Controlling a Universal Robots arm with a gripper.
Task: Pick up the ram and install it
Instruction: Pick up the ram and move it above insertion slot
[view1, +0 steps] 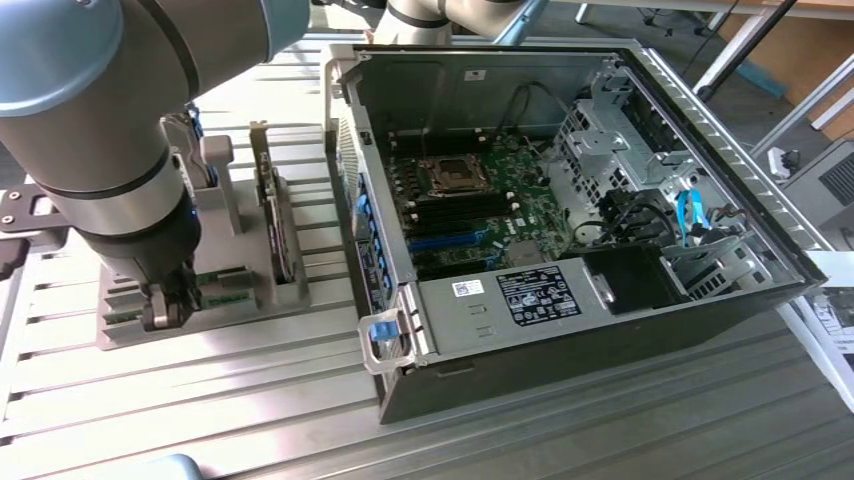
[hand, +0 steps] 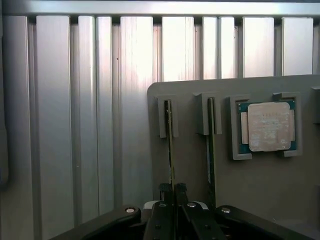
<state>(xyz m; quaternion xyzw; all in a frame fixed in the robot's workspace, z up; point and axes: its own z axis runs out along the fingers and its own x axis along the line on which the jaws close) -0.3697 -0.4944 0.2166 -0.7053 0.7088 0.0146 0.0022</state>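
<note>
The ram (hand: 170, 145) is a thin green stick seen edge-on, standing in a slot of the grey holder tray (hand: 190, 165). My gripper (hand: 173, 192) is shut on its middle, one finger pressed to each side, and the stick's far end still sits in its slot bracket. A second, similar ram (hand: 211, 145) stands in the neighbouring slot. In the exterior view my gripper (view1: 170, 312) reaches down onto the holder tray (view1: 287, 290) at the exterior view's left, beside a green stick (view1: 227, 296).
A square silver processor chip (hand: 267, 127) lies in a pocket of the tray. An expansion card (view1: 274, 220) stands upright on the tray. The open computer case (view1: 561, 310) with its motherboard (view1: 487, 200) lies at the exterior view's right, on a ribbed aluminium table (view1: 200, 400).
</note>
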